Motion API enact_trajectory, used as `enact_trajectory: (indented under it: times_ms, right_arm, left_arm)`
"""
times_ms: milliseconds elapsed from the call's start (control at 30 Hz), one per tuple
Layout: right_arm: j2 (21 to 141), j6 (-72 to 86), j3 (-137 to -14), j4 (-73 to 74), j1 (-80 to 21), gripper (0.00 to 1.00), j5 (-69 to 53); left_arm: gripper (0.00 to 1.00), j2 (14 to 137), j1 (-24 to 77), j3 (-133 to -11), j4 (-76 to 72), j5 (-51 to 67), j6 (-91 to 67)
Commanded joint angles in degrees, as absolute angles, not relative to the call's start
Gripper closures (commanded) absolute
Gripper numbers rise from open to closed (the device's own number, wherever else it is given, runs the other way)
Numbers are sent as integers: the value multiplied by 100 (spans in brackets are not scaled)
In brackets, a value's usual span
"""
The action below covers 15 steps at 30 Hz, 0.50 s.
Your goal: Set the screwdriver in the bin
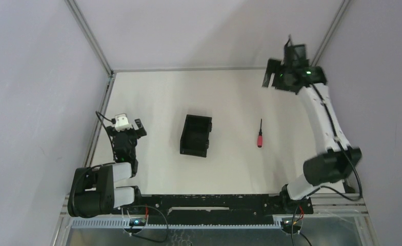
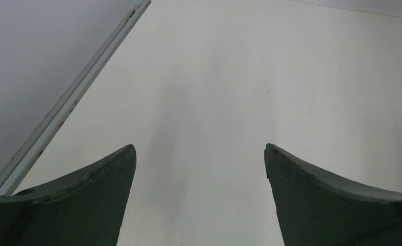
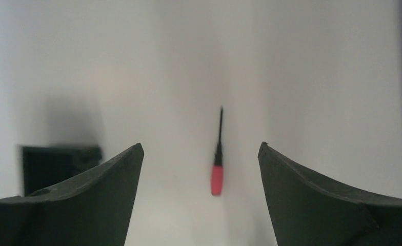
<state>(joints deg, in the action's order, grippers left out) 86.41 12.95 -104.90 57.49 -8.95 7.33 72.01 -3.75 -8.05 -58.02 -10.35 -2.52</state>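
Screwdriver (image 1: 260, 135) is seen from above lying loose on the table (image 1: 229, 92), right of the bin (image 1: 195, 135), tip pointing away from the bases, on the right gripper's (image 1: 285, 64) side. In the left wrist view, the left gripper (image 2: 200, 148) is shown spread over the table. In the right wrist view, the screwdriver is framed between spread fingers (image 3: 112, 174), its axis running lengthwise along the gap.

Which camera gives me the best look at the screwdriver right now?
Right wrist: the screwdriver shows largest and whole, though slightly soft. Top external shows it small but sharp, lying right of the bin. Left wrist shows none of it.
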Motion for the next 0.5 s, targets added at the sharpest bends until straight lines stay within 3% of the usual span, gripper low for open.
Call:
enact_trajectory:
  times_ms: [0,167,367,433,467]
  right_arm:
    - [9388,1332,-9211,6088,-766,13,-175]
    - [10228,1453,-7882,5102,-765,22,-345]
    - [10915,1499,-7348,4713,-957,36,-103]
    - [11001,1507,-7264,4649,-1036,44,-8]
    - [11031,1511,-7264,4633,-1051,52,133]
  left_arm:
    - [0,7205,-339,-1112,-6025,-1054,-153]
    - [0,7207,-334,-1107,-6029,-1057,-155]
    - [0,7206,-340,-1108,-6029,-1062,-157]
    - [0,7207,-340,-1108,-6025,-1055,-153]
    - [0,7207,-337,-1108,-6029,-1057,-152]
